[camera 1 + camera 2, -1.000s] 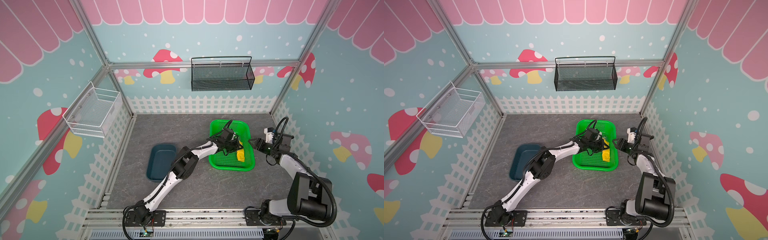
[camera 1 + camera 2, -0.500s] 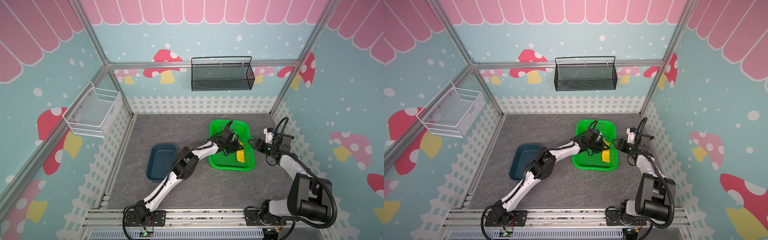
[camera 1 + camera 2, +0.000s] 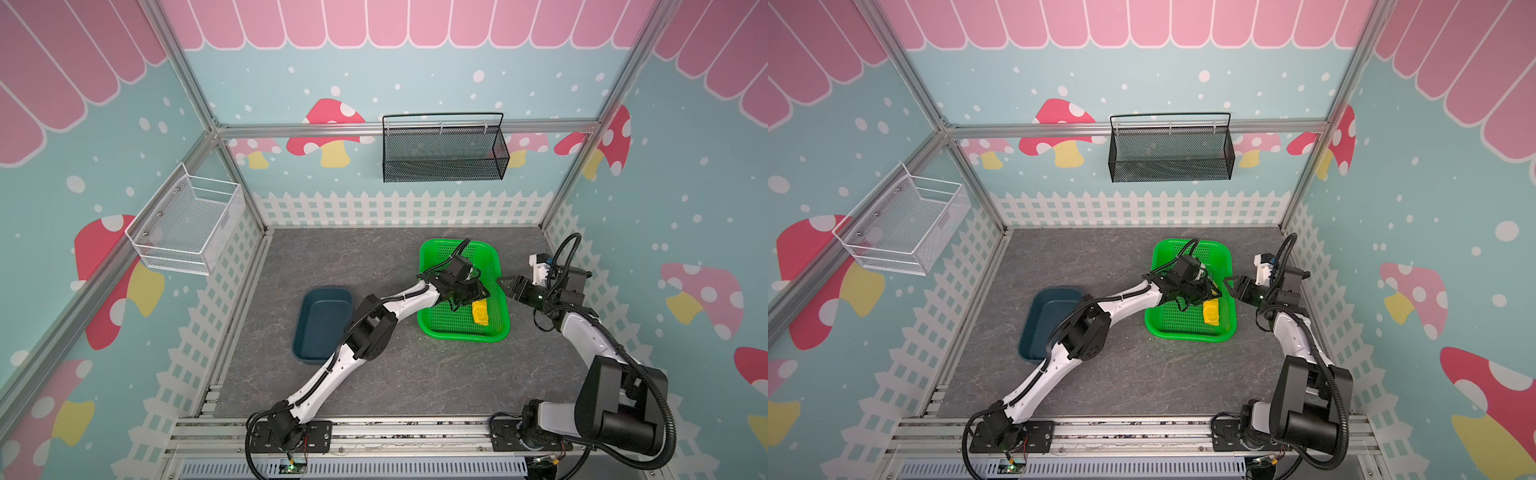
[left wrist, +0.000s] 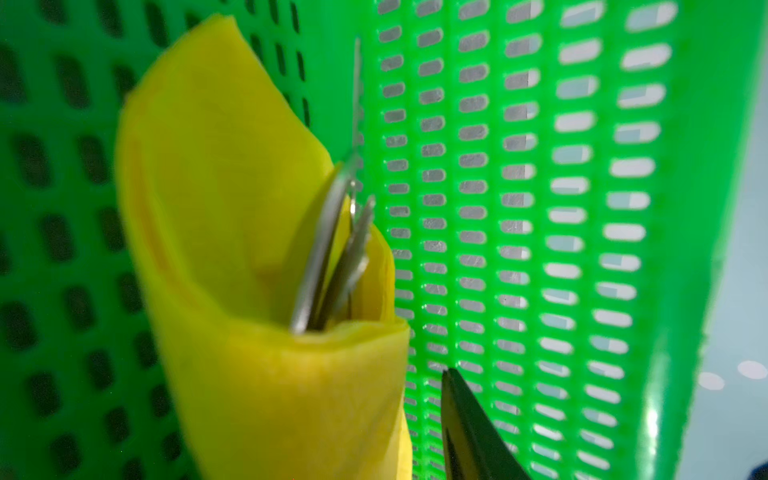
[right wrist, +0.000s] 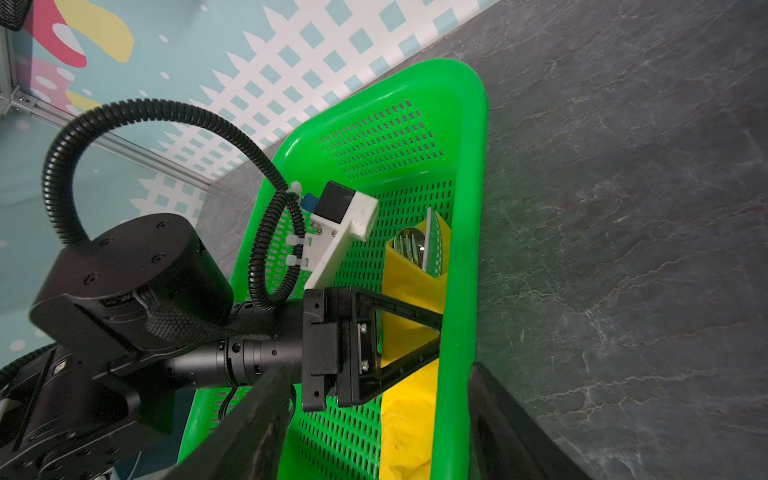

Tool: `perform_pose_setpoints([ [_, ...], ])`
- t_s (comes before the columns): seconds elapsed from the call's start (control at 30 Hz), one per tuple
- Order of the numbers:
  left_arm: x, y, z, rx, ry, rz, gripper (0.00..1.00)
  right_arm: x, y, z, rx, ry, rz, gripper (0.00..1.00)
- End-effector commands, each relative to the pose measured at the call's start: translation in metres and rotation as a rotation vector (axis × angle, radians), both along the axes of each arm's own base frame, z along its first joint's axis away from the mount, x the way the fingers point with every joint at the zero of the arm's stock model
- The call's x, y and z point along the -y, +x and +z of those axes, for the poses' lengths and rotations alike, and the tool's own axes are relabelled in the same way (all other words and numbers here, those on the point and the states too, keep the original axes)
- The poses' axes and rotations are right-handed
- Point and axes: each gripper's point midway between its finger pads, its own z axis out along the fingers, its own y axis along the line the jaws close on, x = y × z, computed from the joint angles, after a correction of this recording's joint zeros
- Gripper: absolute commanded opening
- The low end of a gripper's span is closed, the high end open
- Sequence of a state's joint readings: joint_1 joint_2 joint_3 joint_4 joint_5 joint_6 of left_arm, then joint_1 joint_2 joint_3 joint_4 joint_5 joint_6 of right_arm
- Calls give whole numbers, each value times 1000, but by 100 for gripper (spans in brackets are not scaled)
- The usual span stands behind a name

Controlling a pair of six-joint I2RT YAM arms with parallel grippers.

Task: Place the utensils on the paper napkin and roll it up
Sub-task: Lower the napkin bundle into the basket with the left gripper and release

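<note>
The yellow paper napkin (image 3: pixel 481 312) (image 3: pixel 1211 313) lies rolled up in the green basket (image 3: pixel 461 334), along its right wall. The silver utensils (image 4: pixel 328 257) (image 5: pixel 411 245) stick out of the roll's open end. My left gripper (image 3: pixel 478 291) (image 3: pixel 1208 291) (image 5: pixel 432 328) hangs over the roll's far half, open. In the left wrist view one of its fingers (image 4: pixel 469 432) stands a little off the napkin (image 4: pixel 232 249); the other is hidden. My right gripper (image 3: pixel 500 284) (image 3: pixel 1229 282) (image 5: pixel 374 368) is open and holds nothing. It hovers above the basket's right rim (image 5: pixel 465 208).
A dark blue tray (image 3: pixel 322 324) (image 3: pixel 1046 322) sits left of the basket on the grey floor. A black mesh basket (image 3: pixel 442 149) hangs on the back wall and a white wire basket (image 3: pixel 187 226) on the left wall. White fence walls close in behind the right arm.
The left gripper's jaws have spread apart and let go of the rolled napkin, which stays in the basket. Neither arm has shifted noticeably.
</note>
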State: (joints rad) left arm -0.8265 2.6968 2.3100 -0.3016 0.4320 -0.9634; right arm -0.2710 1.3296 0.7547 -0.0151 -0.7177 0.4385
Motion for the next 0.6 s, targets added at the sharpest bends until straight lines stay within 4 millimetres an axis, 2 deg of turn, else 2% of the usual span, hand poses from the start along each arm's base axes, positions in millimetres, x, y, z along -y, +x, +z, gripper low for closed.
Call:
perform_pose_setpoints([
  [0.0,-19,-4,-23,-26,131,32,47,-4,-5,5,9,10,15,70],
  [0.57,-30,-6,-25,-45,206,24,63,-6,-6,9,14,27,19,70],
])
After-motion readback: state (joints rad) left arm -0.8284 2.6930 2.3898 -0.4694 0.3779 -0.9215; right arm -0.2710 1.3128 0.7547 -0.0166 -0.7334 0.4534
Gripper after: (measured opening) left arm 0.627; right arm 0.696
